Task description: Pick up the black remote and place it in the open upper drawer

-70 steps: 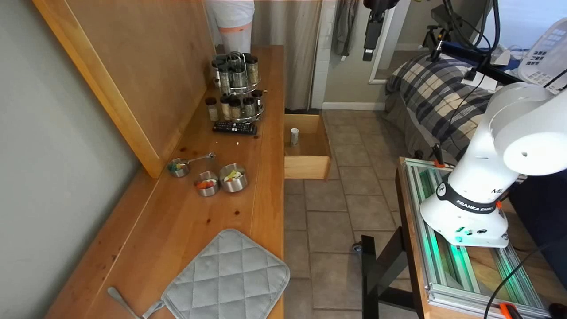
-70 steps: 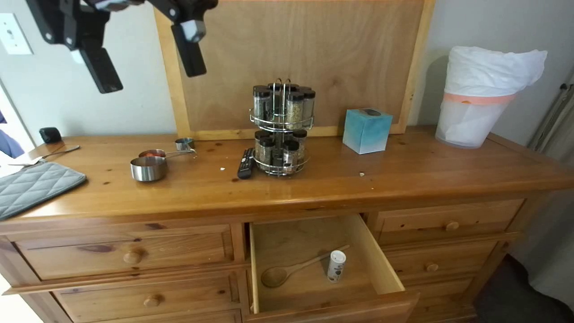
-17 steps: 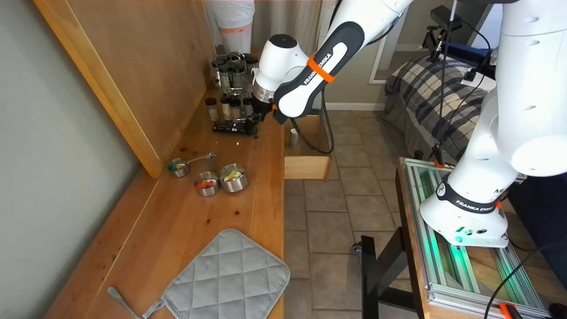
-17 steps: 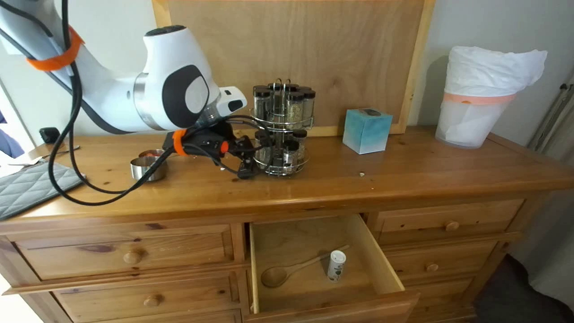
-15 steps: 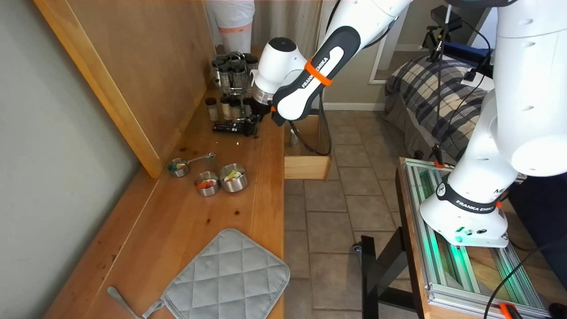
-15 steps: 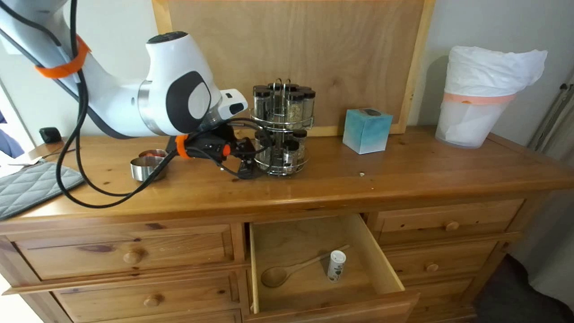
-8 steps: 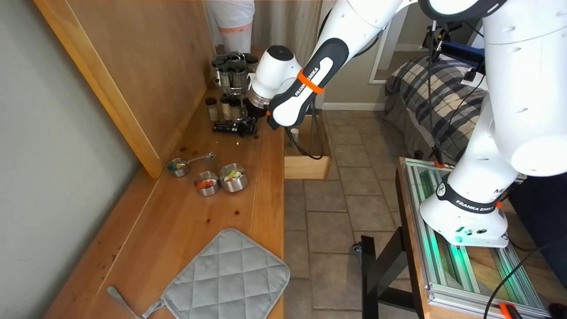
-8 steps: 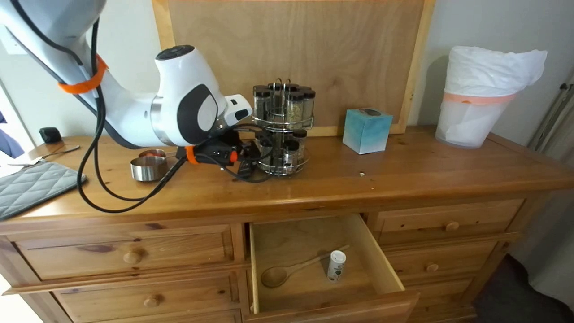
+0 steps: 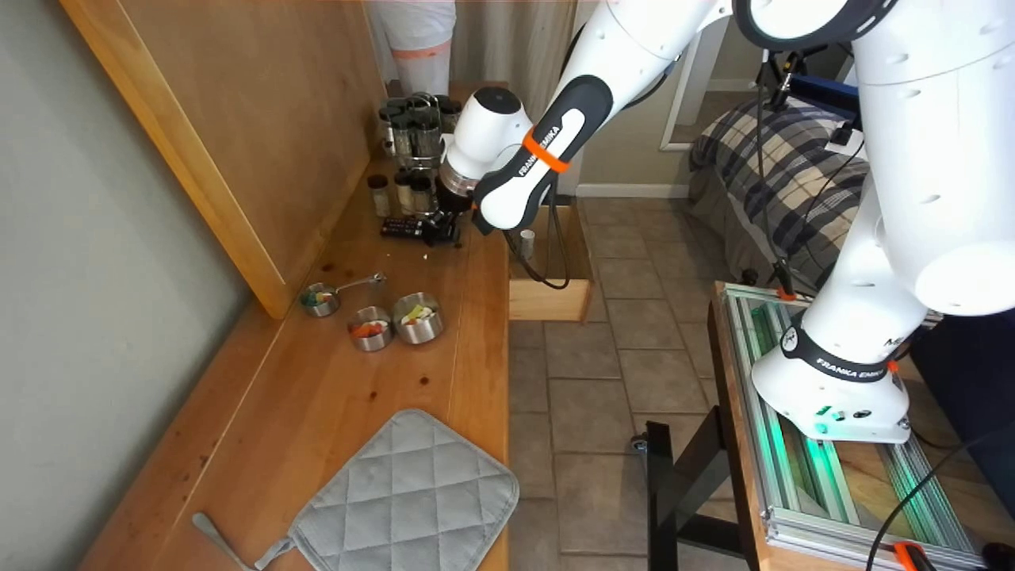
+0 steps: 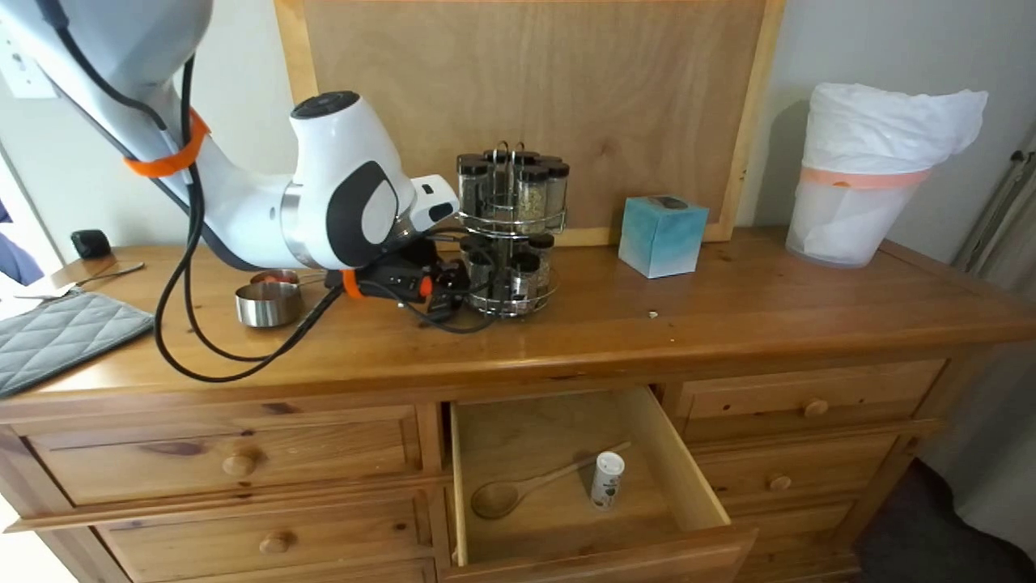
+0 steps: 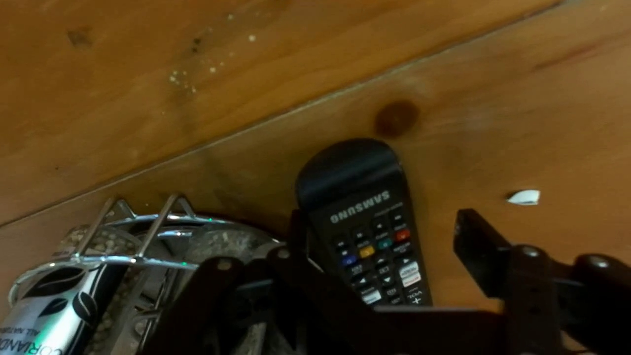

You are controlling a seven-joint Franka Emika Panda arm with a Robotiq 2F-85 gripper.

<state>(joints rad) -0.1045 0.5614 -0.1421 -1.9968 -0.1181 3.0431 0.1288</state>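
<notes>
**Gripper (image 11: 382, 234) Astride the Black Remote (image 11: 362, 197)**

In the wrist view, I am holding the fingers (image 11: 478, 249) apart, one standing on either side of the remote, whose Samsung-marked end is projecting past them. A strip of wood is showing between the remote and the finger farther from the spice rack (image 11: 157, 228); the nearer finger is overlapping the remote's edge in view, and whether they are touching I cannot tell. The remote is lying on the countertop (image 11: 468, 98), just beside the rack. In an exterior view, the white arm (image 9: 480, 131) is leaning over the countertop, and my gripper is hiding part of the remote. Below countertop level, the open upper drawer (image 10: 684, 465) is holding a wooden spoon (image 10: 495, 500) and an upright white canister (image 10: 605, 483). Metal measuring cups (image 9: 418, 319) are standing well apart from the gripper.
</notes>
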